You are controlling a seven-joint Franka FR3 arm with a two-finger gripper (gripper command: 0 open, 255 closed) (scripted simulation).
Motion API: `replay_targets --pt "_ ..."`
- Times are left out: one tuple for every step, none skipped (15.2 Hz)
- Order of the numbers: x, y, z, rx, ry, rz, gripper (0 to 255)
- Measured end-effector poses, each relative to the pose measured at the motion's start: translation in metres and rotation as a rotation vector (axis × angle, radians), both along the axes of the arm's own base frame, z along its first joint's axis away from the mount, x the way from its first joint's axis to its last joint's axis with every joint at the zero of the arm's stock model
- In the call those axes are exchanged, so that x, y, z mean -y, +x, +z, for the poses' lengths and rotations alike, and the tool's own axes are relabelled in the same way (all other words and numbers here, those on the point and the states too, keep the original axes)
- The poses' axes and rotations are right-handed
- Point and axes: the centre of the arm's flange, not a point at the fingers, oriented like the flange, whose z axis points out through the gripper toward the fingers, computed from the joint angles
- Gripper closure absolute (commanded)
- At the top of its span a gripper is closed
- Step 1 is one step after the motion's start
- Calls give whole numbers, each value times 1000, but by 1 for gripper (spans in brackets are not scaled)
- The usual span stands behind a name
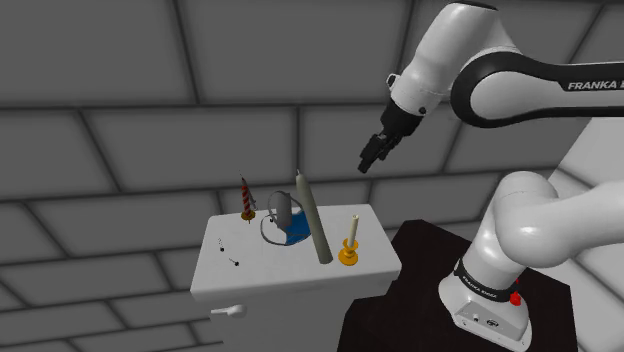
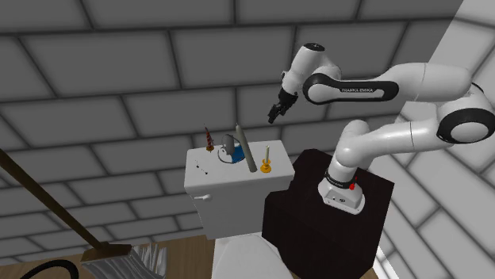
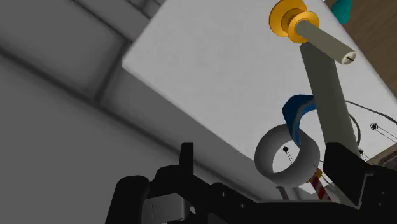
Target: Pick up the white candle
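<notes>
Franka's hand (image 1: 370,157) hung open and empty, well above the white tank top (image 1: 290,272), fingers apart; the short cream candle (image 1: 354,229), judged to be the task's white one, stood upright in an orange holder (image 1: 348,256) near the tank top's edge facing the stand, toward the corner closest to the shoulder camera; a long grey-olive taper (image 1: 313,222) leaned just beside it, so a clean pick likely called for a descent from above, fingers straddling the slim shaft above the holder and clear of the taper; the candle was a smooth, narrow cylinder, probably slippery; its holder was glossy, with a flared dish; a grey ring (image 1: 281,215) and a red-striped twisted candle (image 1: 246,198) stood nearer the far edge.
</notes>
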Motion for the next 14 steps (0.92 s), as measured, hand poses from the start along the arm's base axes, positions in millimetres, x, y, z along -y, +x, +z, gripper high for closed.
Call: replay_targets --pt "-11 -2 -8 38 1 2 0" --pt "-22 -2 -17 74 3 5 0" --pt "-30 -4 -27 111 4 7 0" --pt "-41 0 -36 145 4 9 0" --pt "-49 0 -44 185 6 11 0" --pt "-59 -1 -53 223 7 13 0" --pt "-71 1 -59 259 8 15 0" --pt "-76 3 -66 297 8 16 0" --pt "-86 2 -77 334 7 18 0" --pt "-95 5 -88 370 6 19 0" --pt "-108 9 -94 411 8 22 0" --pt "-117 9 -103 449 9 24 0" --pt "-124 11 -107 471 14 27 0" --pt "-127 12 -112 482 17 29 0"
